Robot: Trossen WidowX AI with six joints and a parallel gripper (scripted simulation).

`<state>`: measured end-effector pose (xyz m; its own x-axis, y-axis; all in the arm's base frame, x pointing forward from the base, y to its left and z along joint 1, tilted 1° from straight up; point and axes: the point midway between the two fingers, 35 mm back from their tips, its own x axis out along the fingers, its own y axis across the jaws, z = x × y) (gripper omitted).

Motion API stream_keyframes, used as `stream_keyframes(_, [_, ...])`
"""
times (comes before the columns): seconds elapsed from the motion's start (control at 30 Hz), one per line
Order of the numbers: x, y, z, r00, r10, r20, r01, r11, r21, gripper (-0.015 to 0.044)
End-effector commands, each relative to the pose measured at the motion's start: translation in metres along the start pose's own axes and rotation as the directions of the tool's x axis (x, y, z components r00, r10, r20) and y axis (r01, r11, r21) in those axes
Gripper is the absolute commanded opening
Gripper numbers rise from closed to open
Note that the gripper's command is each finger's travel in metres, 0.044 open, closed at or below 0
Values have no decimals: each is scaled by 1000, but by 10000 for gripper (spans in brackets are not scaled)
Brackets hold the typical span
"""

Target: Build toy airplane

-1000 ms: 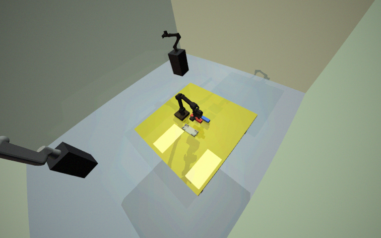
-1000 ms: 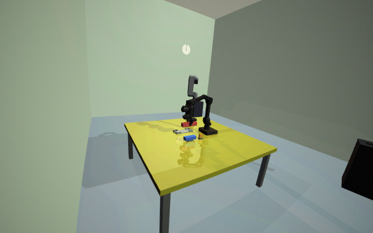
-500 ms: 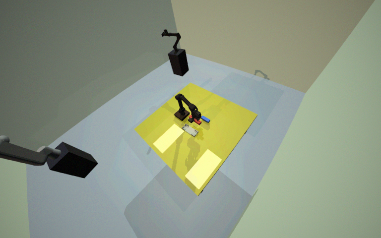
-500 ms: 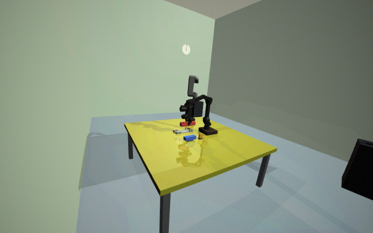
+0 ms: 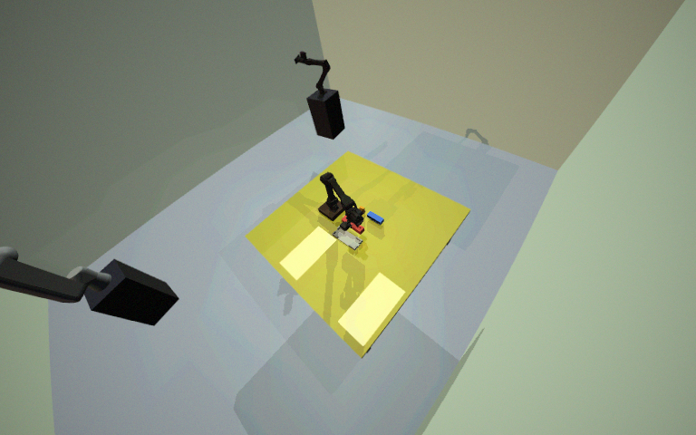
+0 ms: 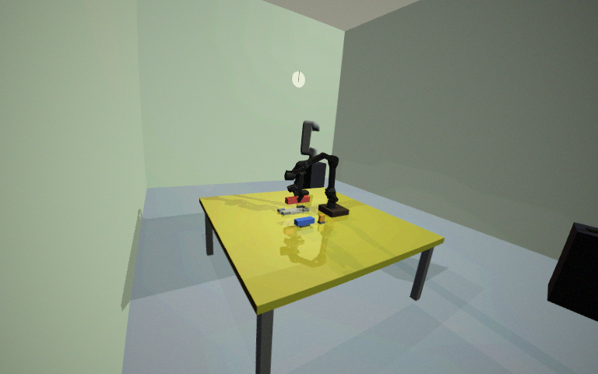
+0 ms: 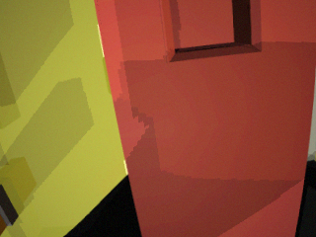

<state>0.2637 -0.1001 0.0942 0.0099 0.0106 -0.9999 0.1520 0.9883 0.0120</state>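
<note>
My gripper [image 5: 350, 222] [image 6: 300, 196] [image 7: 200, 169] is shut on the red fuselage [image 5: 359, 228] [image 6: 291, 200] [image 7: 212, 114] and holds it above the table. In the wrist view a rectangular socket shows in the fuselage's top face, and dark fingers show at its two sides. The pale grey jig cradle [image 5: 347, 237] [image 6: 293, 211] lies beside the held fuselage in the top view, with nothing in it. The blue wing [image 5: 375, 217] [image 6: 304, 221] and the small orange tail fin [image 5: 362, 208] [image 6: 321, 217] are apart from the fuselage. The fuselage's underside is hidden.
The yellow table [image 5: 421, 215] [image 6: 362, 245] bears the arm's dark base [image 5: 331, 210] [image 6: 333, 210], near the orange fin. Two other arms stand on dark pedestals [image 5: 326, 114] [image 5: 133, 294] off the table.
</note>
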Motion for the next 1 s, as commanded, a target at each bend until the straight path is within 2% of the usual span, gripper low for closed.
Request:
stream_keyframes(0.0, [5,-12,-1,1000,-3,3,3,1000,-4,0])
stream_keyframes(0.7, [33,-69,-19,1000,-9,0,9,1000,-10,0])
stream_keyframes(0.93, [33,-69,-19,1000,-9,0,9,1000,-10,184])
stream_keyframes(0.97, [33,-69,-19,1000,-9,0,9,1000,-10,195])
